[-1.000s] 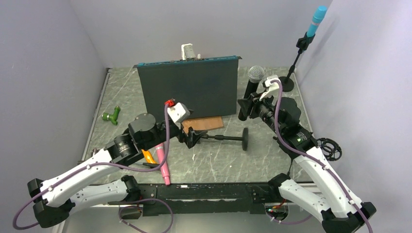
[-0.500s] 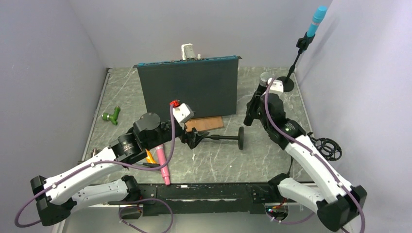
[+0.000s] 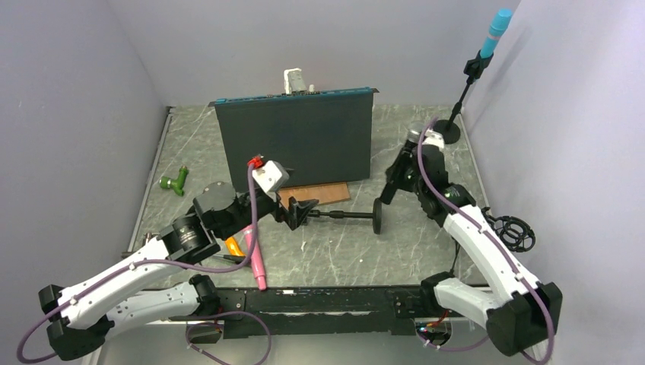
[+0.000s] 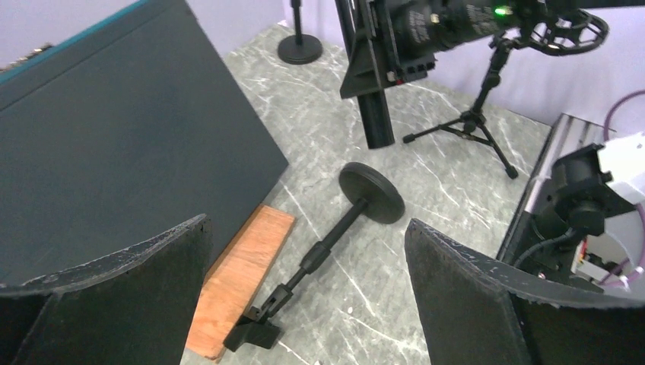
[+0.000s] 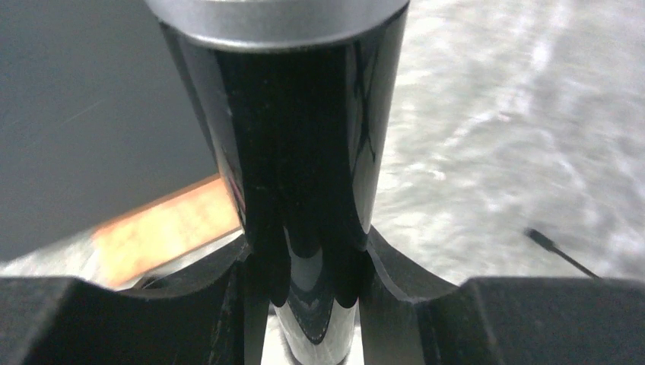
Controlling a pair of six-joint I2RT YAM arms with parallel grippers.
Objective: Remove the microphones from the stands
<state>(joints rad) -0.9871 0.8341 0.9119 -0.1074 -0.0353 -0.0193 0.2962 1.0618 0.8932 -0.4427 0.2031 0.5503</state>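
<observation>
Pink microphone (image 3: 255,260): lies flat by the near edge, at about 7 o'clock of the left gripper, and nothing holds it.
Left gripper (image 4: 306,225): fingers spread wide with nothing between them, hovering just short of the stand's clip end.
Stand (image 3: 344,216): toppled flat on the table (image 3: 335,255), long axis running 9 to 3 o'clock. The clip (image 4: 255,333) is toward the left gripper and carries nothing, and the round base (image 3: 378,216) is at the 3 o'clock end.
Right gripper (image 5: 310,300): clamped on the handle of the black microphone.
Black microphone (image 4: 378,122): out of the stand, at about 1 o'clock of the round base and apart from it. Its long axis is near upright, head uppermost and tail down; I cannot tell whether the tail touches the table.
Deciding relation: the microphone sits at 2 o'clock of the left gripper, in the right arm's grip. The removal looks done, and setting it down falls to the right arm.
Dark panel (image 3: 297,141): stands at 12 o'clock.
Second stand (image 3: 461,97): far corner at 1 o'clock, carrying a teal microphone (image 3: 498,29), well apart.
</observation>
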